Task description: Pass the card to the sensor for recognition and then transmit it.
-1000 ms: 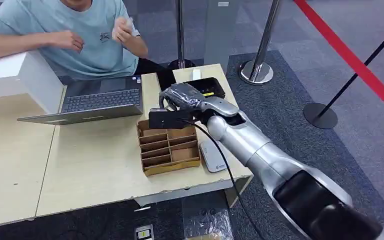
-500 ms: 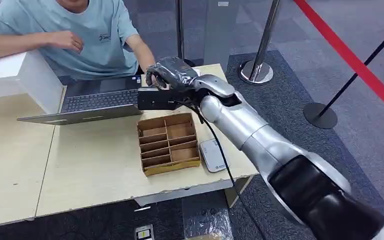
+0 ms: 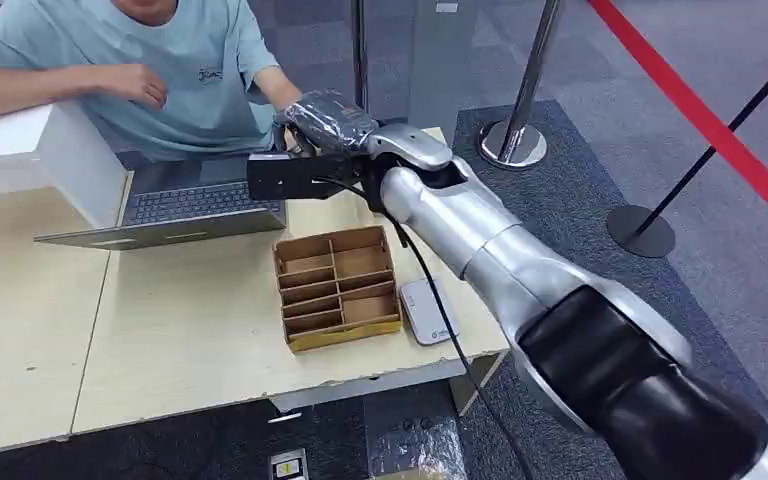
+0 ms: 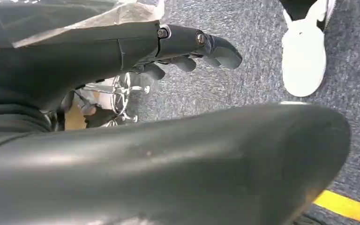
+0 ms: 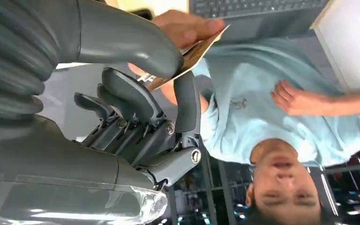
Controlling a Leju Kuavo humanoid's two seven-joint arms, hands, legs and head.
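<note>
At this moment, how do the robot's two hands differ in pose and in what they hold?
The right hand is raised over the table's far edge toward the person; the left hand hangs low over grey carpet. The right hand pinches the card between thumb and finger, and the person's hand grips that card too; the left hand holds nothing, its fingers held out nearly straight. Both hands have dark grey fingers.

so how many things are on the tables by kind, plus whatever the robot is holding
laptop: 1
cardboard divider tray: 1
sensor: 1
card, pinched by the right hand and also touched by a person's hand: 1
large white box: 1
black tray: 1
</note>
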